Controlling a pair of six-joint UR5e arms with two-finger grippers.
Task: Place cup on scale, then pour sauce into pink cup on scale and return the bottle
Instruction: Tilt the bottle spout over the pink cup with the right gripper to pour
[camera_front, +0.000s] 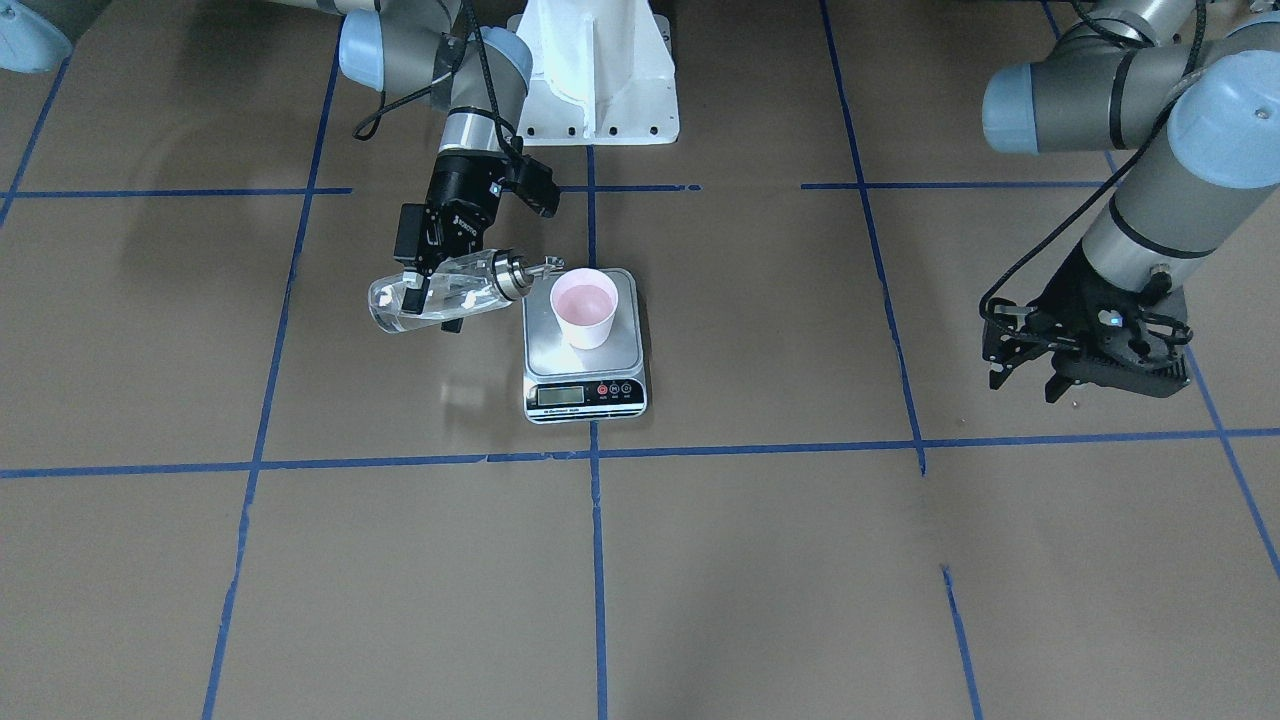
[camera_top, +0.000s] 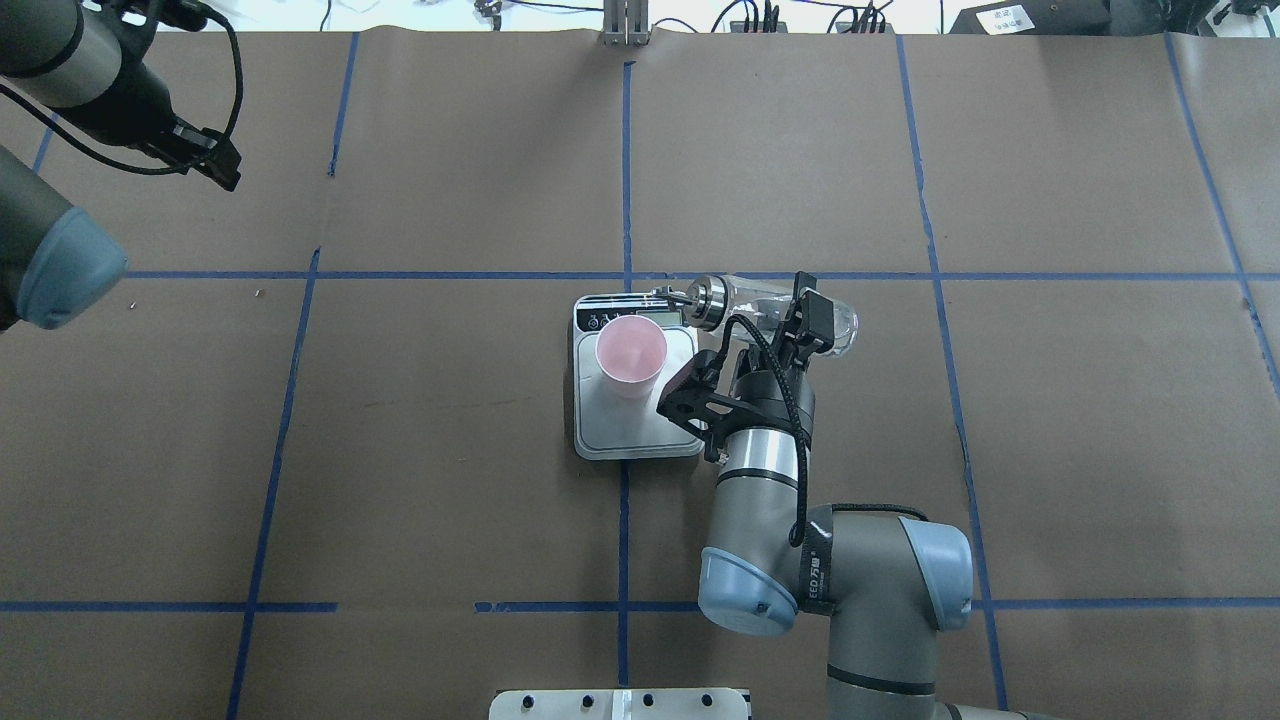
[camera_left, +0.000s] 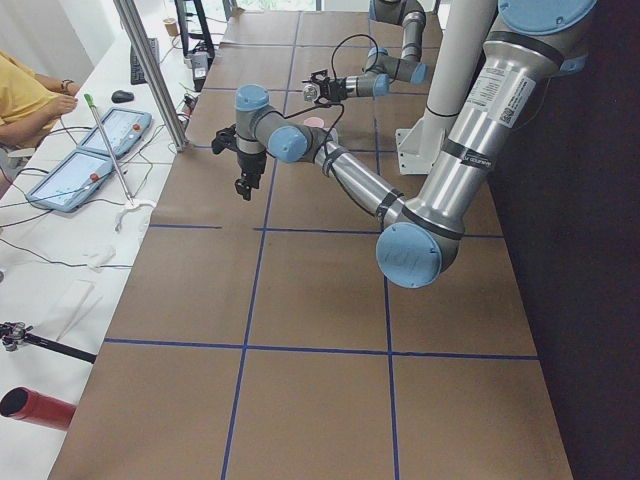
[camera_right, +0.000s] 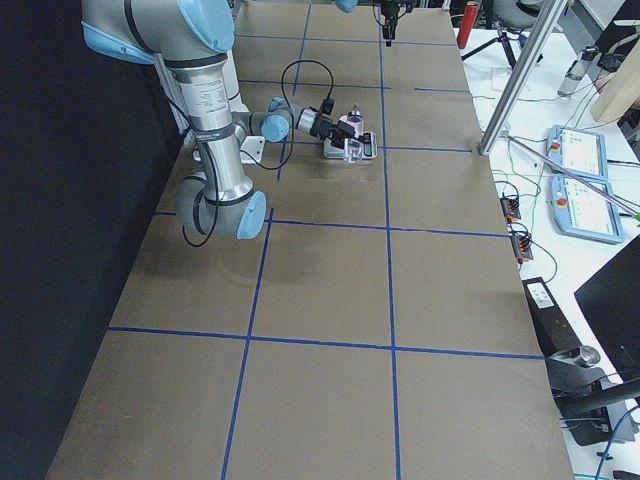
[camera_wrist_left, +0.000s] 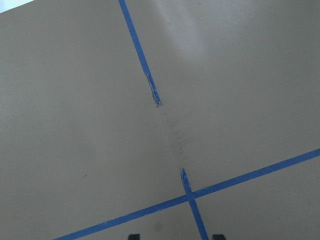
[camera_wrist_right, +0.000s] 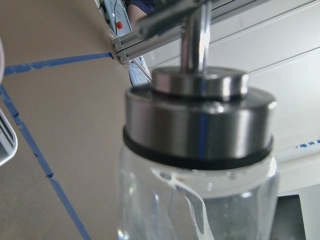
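Table (camera_front: 760, 560), brown with blue tape lines, is carrying the scale (camera_front: 541, 348) near its middle. Left gripper (camera_front: 1022, 387) is hanging well apart, fingers spread on nothing. Right gripper (camera_front: 432, 300) is clamping the bottle (camera_front: 482, 290), tipped nearly level beside the scale, spout pointing toward the cup (camera_front: 585, 310) standing on the platform.

You've got brown paper on the table (camera_front: 700, 600) w/ blue tape grid (camera_front: 597, 560), white mount plate (camera_front: 598, 70) at your far edge. Side bench (camera_left: 70, 290): 2 blue tablets (camera_left: 62, 182), mouse (camera_left: 122, 96), alu pole (camera_left: 152, 72), red tube (camera_left: 38, 408).
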